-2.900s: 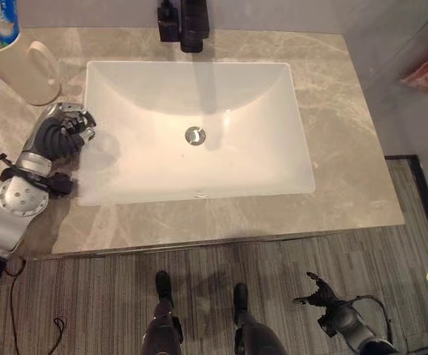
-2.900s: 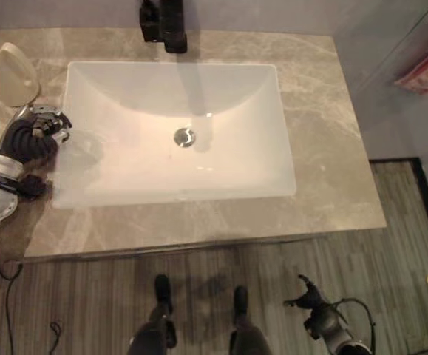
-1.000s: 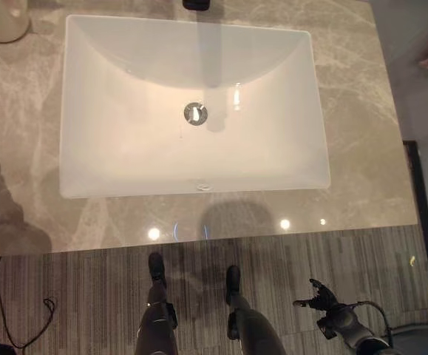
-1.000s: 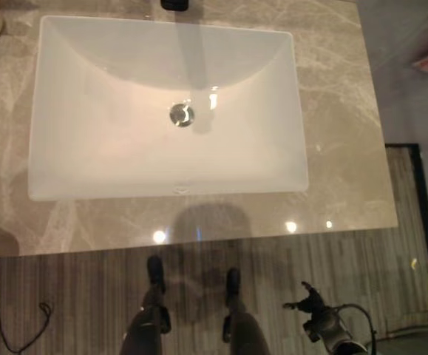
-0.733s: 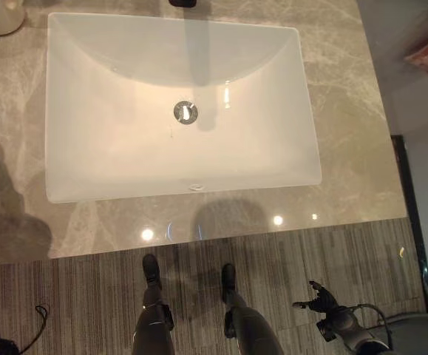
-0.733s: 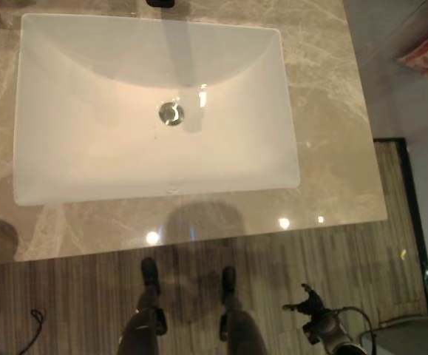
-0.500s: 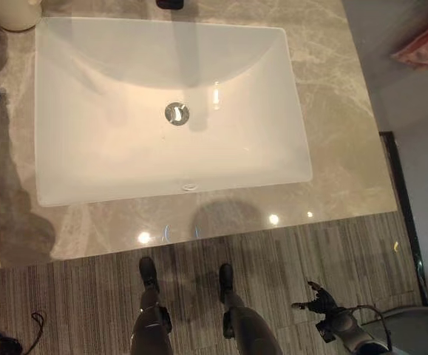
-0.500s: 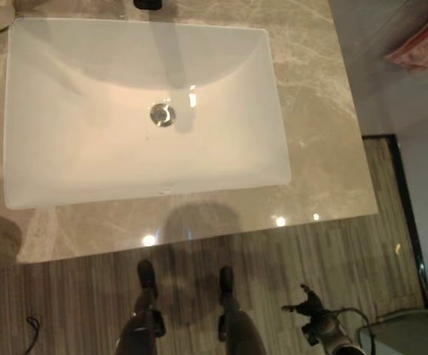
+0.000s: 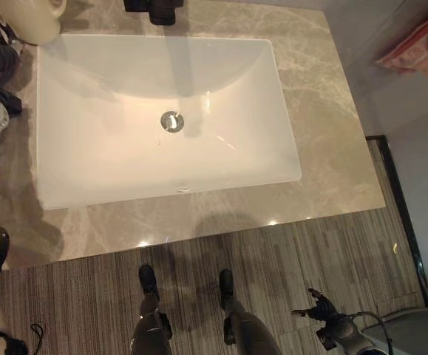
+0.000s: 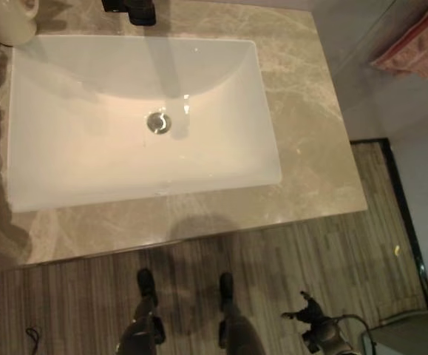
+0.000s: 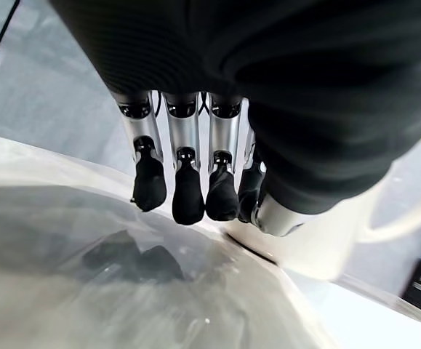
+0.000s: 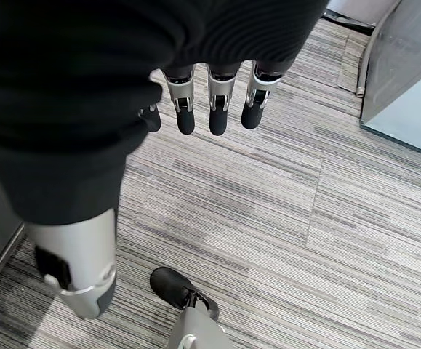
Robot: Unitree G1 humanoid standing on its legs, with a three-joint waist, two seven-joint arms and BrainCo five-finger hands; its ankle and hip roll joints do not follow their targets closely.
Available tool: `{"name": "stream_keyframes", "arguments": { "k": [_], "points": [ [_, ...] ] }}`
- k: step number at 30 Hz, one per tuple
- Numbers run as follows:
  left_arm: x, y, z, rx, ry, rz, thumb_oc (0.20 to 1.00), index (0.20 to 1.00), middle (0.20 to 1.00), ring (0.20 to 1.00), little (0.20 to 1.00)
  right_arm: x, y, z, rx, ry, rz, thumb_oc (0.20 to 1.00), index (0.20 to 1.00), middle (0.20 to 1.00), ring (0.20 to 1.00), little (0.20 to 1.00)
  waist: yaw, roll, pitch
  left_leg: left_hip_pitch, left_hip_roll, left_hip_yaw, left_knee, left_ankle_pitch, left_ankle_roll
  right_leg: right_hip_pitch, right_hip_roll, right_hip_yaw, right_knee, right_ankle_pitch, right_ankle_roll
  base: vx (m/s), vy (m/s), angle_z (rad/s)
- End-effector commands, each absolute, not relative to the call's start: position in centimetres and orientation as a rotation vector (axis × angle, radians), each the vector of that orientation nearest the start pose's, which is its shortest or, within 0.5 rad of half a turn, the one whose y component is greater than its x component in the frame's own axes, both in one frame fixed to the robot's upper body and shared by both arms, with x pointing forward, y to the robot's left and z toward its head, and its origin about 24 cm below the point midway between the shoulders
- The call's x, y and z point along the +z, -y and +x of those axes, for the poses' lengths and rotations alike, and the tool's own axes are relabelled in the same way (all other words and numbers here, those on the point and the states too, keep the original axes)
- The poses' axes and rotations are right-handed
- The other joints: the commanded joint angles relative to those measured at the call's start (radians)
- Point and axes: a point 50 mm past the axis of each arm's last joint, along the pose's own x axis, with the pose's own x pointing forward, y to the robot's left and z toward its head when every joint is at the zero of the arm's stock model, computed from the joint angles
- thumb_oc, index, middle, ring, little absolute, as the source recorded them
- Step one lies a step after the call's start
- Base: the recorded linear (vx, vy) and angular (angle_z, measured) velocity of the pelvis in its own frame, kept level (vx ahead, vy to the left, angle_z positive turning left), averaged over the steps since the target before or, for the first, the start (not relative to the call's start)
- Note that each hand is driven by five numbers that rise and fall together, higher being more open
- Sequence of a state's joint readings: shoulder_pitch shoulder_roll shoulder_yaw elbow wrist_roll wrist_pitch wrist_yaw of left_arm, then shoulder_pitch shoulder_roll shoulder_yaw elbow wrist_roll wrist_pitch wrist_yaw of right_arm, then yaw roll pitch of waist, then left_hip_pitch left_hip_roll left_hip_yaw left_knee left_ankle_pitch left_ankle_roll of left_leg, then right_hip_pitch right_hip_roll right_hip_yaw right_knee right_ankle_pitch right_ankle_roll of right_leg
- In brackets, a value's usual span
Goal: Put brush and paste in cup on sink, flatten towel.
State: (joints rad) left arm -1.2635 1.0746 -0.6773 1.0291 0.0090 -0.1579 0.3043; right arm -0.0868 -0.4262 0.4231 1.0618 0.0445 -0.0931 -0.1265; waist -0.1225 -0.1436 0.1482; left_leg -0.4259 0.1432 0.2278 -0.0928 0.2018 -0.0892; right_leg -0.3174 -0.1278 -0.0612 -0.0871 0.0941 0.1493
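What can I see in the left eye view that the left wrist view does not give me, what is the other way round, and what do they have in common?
The left eye view alone gives the drain, the pink towel at the far right beyond the counter, and the right hand low over the floor. The left wrist view alone gives the fingers of the left hand, curled closed, their dark tips beside the cup. Both views share the cup, the left hand, the white sink and the black faucet.
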Motion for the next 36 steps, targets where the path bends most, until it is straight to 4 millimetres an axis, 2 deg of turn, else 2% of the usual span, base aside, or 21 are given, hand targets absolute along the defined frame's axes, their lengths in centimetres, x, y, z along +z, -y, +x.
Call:
{"name": "stream_keyframes", "arguments": {
  "k": [1,4,11,17,25,32,36],
  "points": [
    [32.1,-35.0,35.0,0.641,0.339,1.178,0.2,0.2,0.2,0.2,0.2,-12.0,27.5,15.5,0.007,-0.911,-0.627,1.0,1.0,1.0,1.0,1.0,0.009,0.005,0.028,0.076,0.016,-0.038,0.006,-0.089,-0.037,-0.06,-0.049,0.002,0.0,0.091,0.065,0.0,0.0,0.0],
    [32.3,-34.3,35.0,0.611,0.373,1.197,0.2,0.2,0.2,0.2,0.2,-11.8,27.5,15.7,0.003,-0.902,-0.625,1.0,1.0,1.0,1.0,1.0,0.014,0.007,0.026,0.071,0.013,-0.04,0.006,-0.087,-0.037,-0.061,-0.049,-0.005,0.0,0.09,0.064,0.0,0.0,0.0],
    [33.2,-34.4,35.0,0.647,0.382,1.196,0.2,0.2,0.2,0.2,0.2,-11.8,27.6,15.6,-0.004,-0.9,-0.619,1.0,1.0,1.0,1.0,1.0,0.011,0.009,0.037,0.067,0.012,-0.038,0.006,-0.086,-0.038,-0.064,-0.05,-0.006,0.0,0.095,0.067,0.0,0.0,0.0],
    [35.1,-35.9,34.5,0.785,0.332,1.17,0.2,0.2,0.2,0.2,0.2,-12.3,27.3,15.0,0.003,-0.924,-0.609,1.0,1.0,1.0,1.0,1.0,-0.02,-0.004,0.041,0.066,0.017,-0.012,0.006,-0.086,-0.038,-0.089,-0.045,0.021,0.0,0.112,0.075,0.0,0.004,-0.03],
    [38.3,-35.5,33.8,0.836,0.379,1.188,0.2,0.2,0.2,0.2,0.2,-12.4,27.5,14.3,0.005,-0.939,-0.606,1.0,1.0,1.0,1.0,1.0,-0.047,-0.018,0.028,0.047,0.029,0.002,0.006,-0.081,-0.043,-0.12,-0.033,0.035,0.0,0.12,0.078,0.01,-0.001,-0.03],
    [36.8,-34.1,35.1,0.746,0.4,1.179,0.2,0.2,0.2,0.2,0.2,-12.5,27.3,14.2,0.004,-0.936,-0.596,1.0,1.0,1.0,1.0,1.0,-0.042,-0.002,0.033,0.03,0.023,-0.011,0.006,-0.082,-0.042,-0.127,-0.037,0.025,0.0,0.115,0.075,0.01,-0.002,-0.05],
    [36.5,-33.4,35.5,0.723,0.413,1.176,0.2,0.2,0.2,0.2,0.2,-12.3,27.2,14.5,0.006,-0.912,-0.583,1.0,1.0,1.0,1.0,1.0,-0.041,0.004,0.036,0.025,0.021,-0.011,0.006,-0.082,-0.042,-0.13,-0.038,0.023,0.0,0.115,0.074,0.0,0.0,0.0]
  ]
}}
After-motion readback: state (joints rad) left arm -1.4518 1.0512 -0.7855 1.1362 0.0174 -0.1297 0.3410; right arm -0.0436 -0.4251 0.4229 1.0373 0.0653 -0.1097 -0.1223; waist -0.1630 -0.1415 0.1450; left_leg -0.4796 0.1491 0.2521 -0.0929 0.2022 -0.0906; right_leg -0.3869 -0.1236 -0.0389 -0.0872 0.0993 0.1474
